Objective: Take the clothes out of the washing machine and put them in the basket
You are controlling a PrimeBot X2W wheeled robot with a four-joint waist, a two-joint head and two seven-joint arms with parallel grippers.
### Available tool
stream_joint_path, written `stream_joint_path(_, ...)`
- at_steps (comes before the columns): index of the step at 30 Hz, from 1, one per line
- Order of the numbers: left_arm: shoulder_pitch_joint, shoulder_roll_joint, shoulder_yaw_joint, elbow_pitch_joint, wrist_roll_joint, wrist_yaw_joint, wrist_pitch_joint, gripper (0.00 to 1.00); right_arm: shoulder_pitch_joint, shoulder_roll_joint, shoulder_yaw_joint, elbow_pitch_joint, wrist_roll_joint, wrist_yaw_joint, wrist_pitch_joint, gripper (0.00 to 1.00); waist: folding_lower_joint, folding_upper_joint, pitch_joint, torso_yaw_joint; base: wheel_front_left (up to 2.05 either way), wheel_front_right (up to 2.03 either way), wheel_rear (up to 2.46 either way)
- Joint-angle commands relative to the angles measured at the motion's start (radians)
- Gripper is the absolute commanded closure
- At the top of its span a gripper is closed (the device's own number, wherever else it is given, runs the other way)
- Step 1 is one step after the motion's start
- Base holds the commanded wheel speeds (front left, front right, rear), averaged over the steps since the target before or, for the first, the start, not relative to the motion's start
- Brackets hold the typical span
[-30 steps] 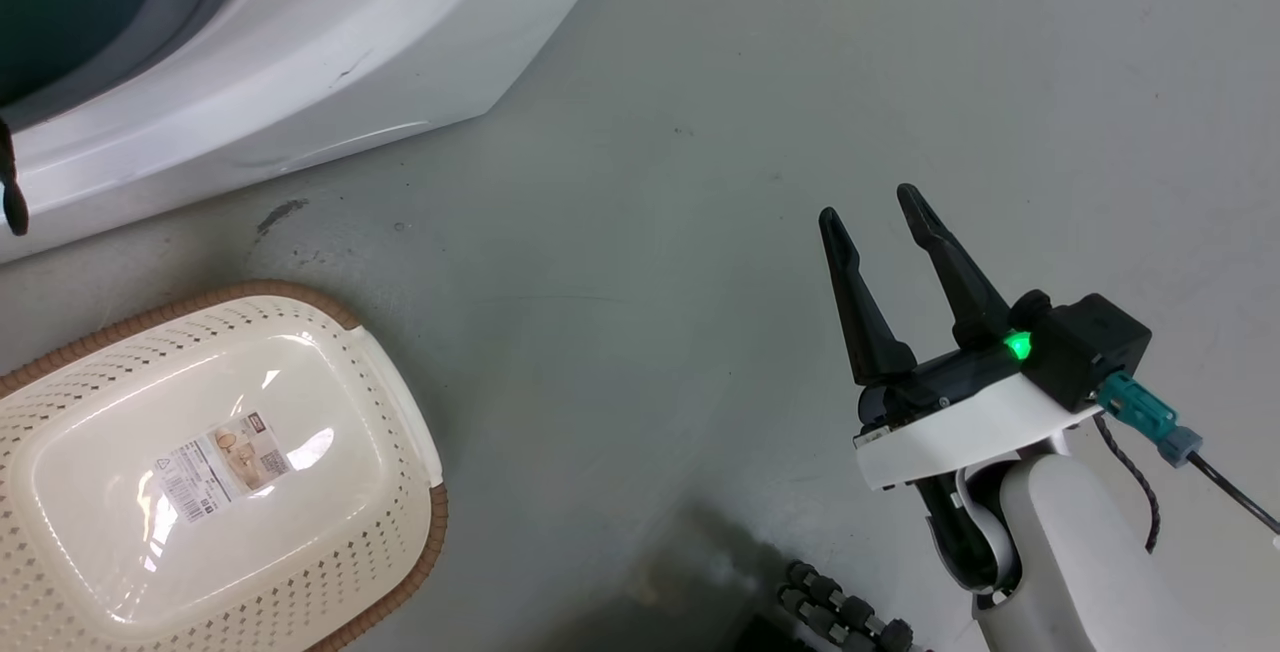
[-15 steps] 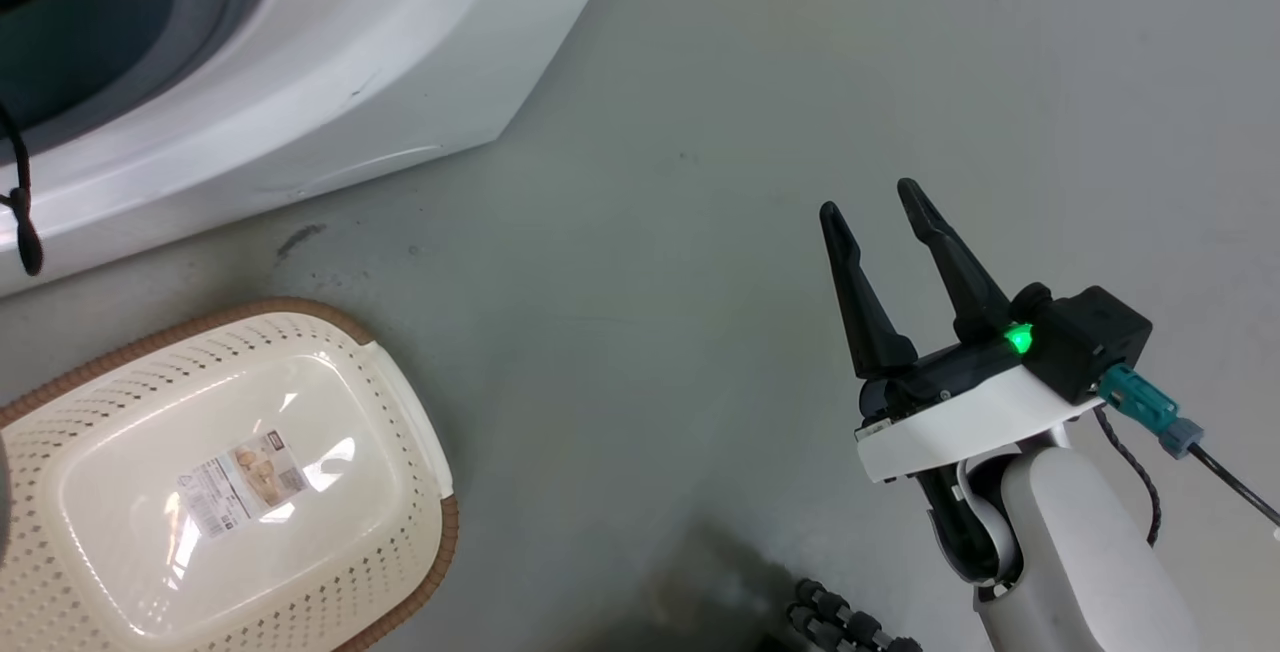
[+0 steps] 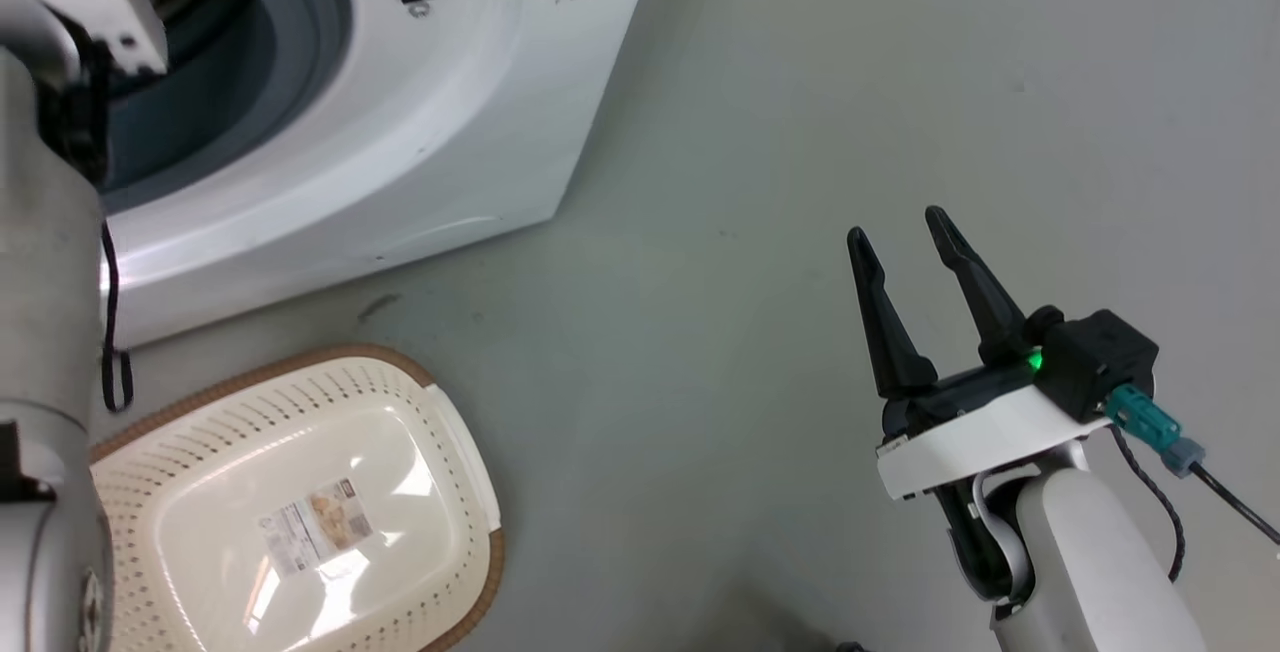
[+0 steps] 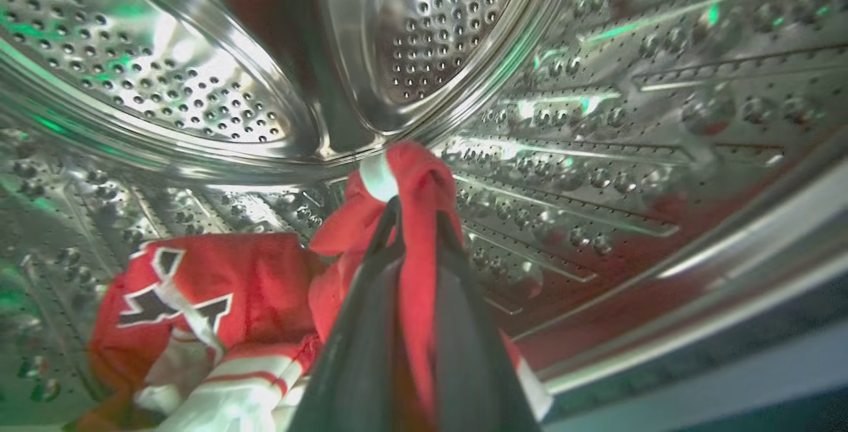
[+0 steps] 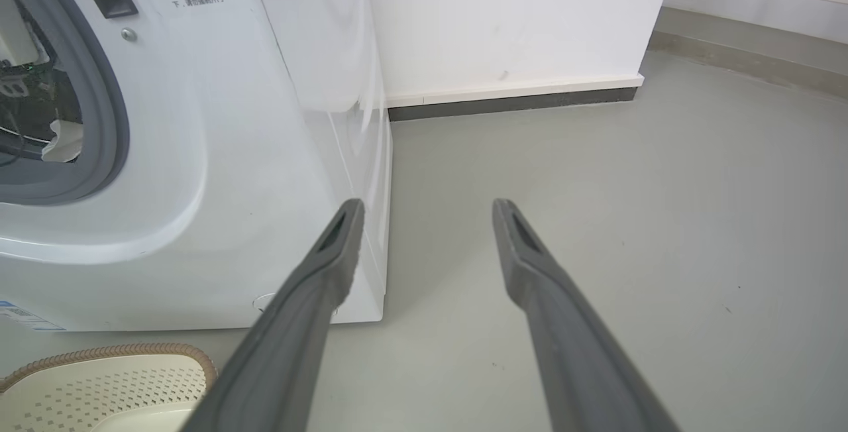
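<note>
Inside the washing machine's (image 3: pixel 450 112) steel drum (image 4: pixel 596 154), my left gripper (image 4: pixel 414 210) is shut on a fold of red cloth with white trim (image 4: pixel 421 173), raised above the drum floor. More of the red clothes, with black-and-white lettering (image 4: pixel 218 279), lie at the lower left of the drum. My pale left forearm (image 3: pixel 40 312) reaches into the door opening. The cream basket (image 3: pixel 300 360) stands on the floor below the washer, with just a paper label inside. My right gripper (image 3: pixel 898 224) hangs open over bare floor, right of the washer (image 5: pixel 252 154) and the basket (image 5: pixel 112 379).
Grey floor (image 3: pixel 700 382) stretches to the right of the washer. A white wall with a dark baseboard (image 5: pixel 517 97) stands behind it. A black cable loop (image 3: pixel 115 372) hangs from my left arm above the basket.
The head camera has swung toward the washer, so the whole picture has shifted. My left forearm now shows at the left edge. The right gripper stays open in the same pose.
</note>
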Motion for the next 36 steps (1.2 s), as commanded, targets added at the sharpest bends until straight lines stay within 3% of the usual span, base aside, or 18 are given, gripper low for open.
stream_joint_path(1, 0.034, -0.007, 0.000, 0.011, -0.006, -0.006, -0.039, 1.00, 0.017, 0.000, -0.005, 0.007, -0.011, -0.001, -0.003, 0.00, 0.0000, 0.0000, -0.049, 0.020, 0.00, 0.00, 0.00)
stream_joint_path(10, 0.190, -0.047, 0.030, -0.013, -0.052, -0.027, -0.119, 1.00, 0.073, 0.000, -0.033, 0.031, -0.048, -0.001, -0.003, 0.00, 0.0000, 0.0000, -0.189, 0.064, 0.00, 0.00, 0.00)
stream_joint_path(19, 0.398, -0.098, 0.087, -0.233, -0.063, -0.032, -0.120, 1.00, 0.127, 0.000, -0.058, 0.047, -0.076, -0.001, -0.003, 0.00, 0.0000, 0.0000, -0.303, 0.115, 0.00, 0.00, 0.00)
stream_joint_path(36, 0.800, -0.248, 0.174, -0.814, 0.009, -0.042, -0.118, 1.00, 0.233, 0.001, -0.119, 0.053, -0.123, -0.001, 0.008, 0.00, 0.0000, 0.0000, -0.464, 0.234, 0.00, 0.00, 0.00)
